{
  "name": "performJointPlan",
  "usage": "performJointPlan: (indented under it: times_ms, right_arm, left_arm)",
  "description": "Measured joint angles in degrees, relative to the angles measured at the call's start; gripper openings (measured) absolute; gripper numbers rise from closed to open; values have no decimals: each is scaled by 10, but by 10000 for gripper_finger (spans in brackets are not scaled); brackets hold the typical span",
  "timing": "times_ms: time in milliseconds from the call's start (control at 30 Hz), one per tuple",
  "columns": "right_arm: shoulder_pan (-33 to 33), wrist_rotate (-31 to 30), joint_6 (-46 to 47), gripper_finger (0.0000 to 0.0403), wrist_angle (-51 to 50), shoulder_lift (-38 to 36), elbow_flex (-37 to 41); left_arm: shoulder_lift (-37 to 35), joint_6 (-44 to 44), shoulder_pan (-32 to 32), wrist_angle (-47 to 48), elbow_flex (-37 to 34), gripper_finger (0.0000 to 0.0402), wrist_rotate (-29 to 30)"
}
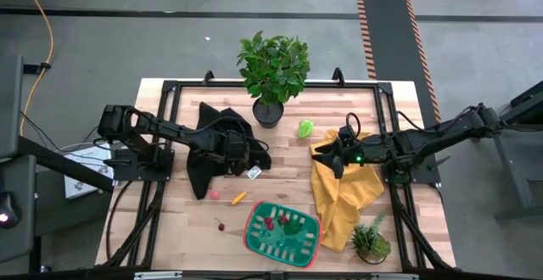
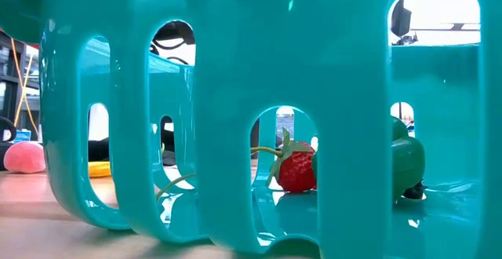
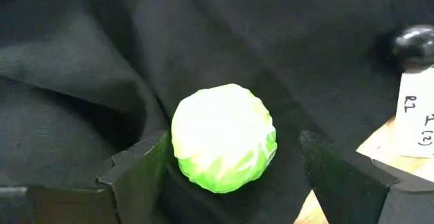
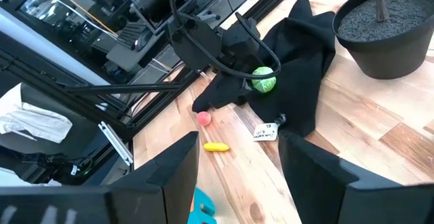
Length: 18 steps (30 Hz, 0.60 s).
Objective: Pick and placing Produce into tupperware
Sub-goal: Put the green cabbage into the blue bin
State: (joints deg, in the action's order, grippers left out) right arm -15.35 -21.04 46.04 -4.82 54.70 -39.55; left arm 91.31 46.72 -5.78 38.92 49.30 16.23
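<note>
underneath everything, the wooden bench (image 1: pixel 187 229) carries a black cloth (image 1: pixel 212 148) on the left and a yellow cloth (image 1: pixel 344 199) on the right, then the green tupperware (image 1: pixel 254 239) near the front edge, already holding a few red and green bits of produce. the left claw (image 3: pixel 234 166) sits low over the black cloth, released, its fingers either side of a lime-green cabbage ball (image 3: pixel 224 137) without touching it, apparently lined up to close on it. the right claw (image 4: pixel 234 163) hovers released above the yellow cloth, waiting. another lime-green piece (image 1: pixel 305 128) lies by the potted plant (image 1: pixel 273 68); a pink piece (image 1: pixel 214 194), yellow piece (image 1: pixel 239 198) and a tiny red piece (image 1: pixel 221 225) remain on bare wood
</note>
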Motion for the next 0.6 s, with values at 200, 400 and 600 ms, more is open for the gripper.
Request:
performJointPlan:
  times_ms: [200, 400, 600]
  right_arm:
    - [0, 0, 0, 193, 0, 0, 0]
    - [0, 0, 0, 193, 0, 0, 0]
    - [0, 0, 0, 193, 0, 0, 0]
  left_arm:
    - [0, 0, -22, -5, 0, 310, -11]
    - [0, -5, -29, -5, 0, 309, -21]
    - [0, -15, -28, -5, 0, 309, -24]
